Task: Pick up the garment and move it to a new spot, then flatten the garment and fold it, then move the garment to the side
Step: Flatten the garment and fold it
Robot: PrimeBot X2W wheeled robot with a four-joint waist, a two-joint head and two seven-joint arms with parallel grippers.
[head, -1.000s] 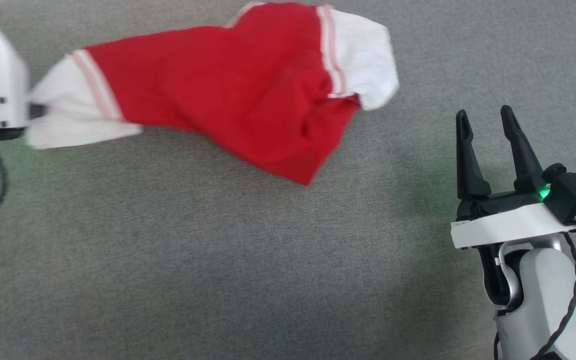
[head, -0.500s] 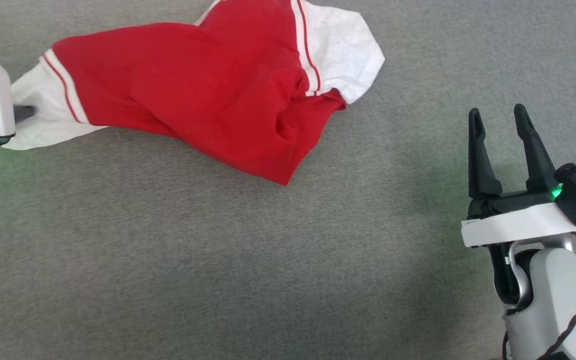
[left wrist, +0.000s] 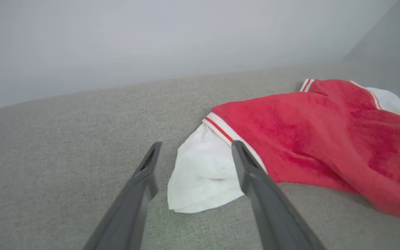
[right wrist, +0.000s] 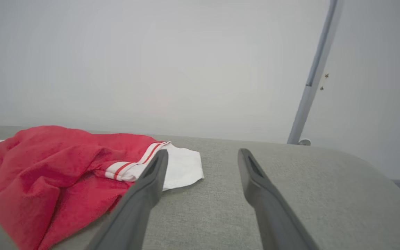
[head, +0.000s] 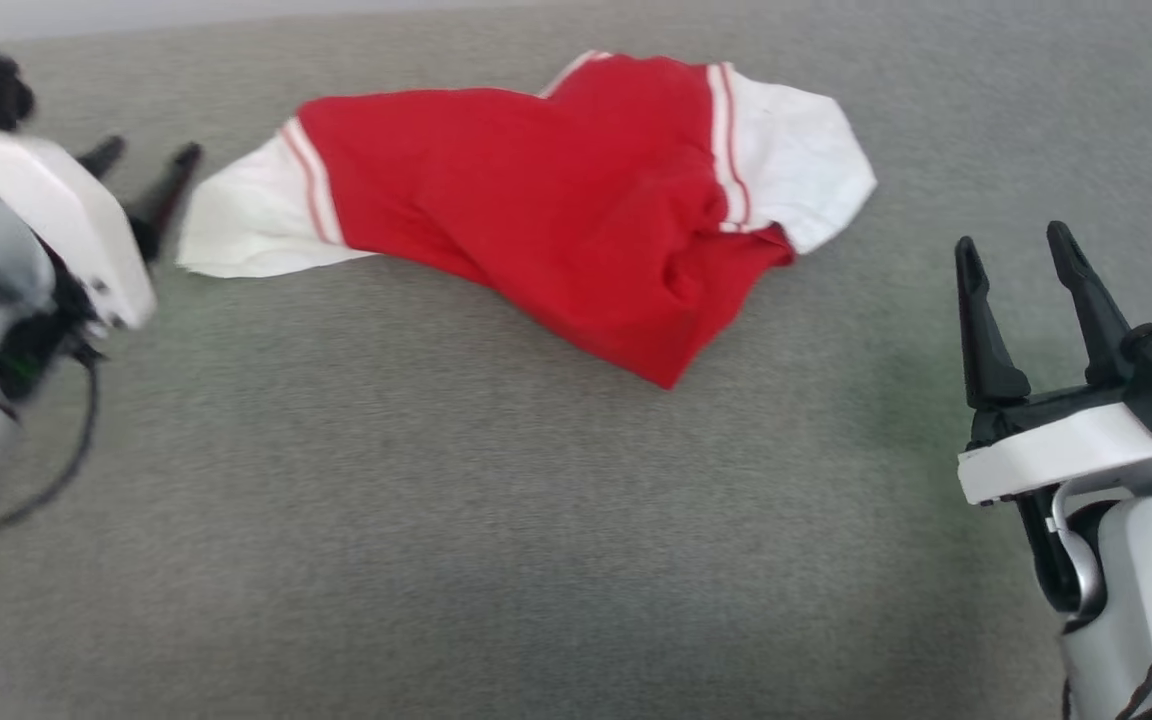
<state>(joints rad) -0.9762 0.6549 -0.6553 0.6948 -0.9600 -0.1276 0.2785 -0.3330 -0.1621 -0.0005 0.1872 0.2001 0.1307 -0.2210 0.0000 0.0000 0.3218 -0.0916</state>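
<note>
L gripper (head: 144, 160) let go of shirt (head: 556, 230) sleeve (head: 246, 220), now open just beside it; R gripper (head: 1014, 255) open, well apart; flatten next imo

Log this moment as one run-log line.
left gripper: open, beside white sleeve | right gripper: open, clear | red jersey: crumpled, unheld, on grey surface

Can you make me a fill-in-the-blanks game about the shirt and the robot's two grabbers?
1. The garment has a red body and ____ sleeves.
2. It lies crumpled on a ____ fabric surface.
3. The left gripper, next to one sleeve, is ____, not shut.
4. The right gripper is open too, and it holds ____.

Missing words: white; grey; open; nothing.
</note>
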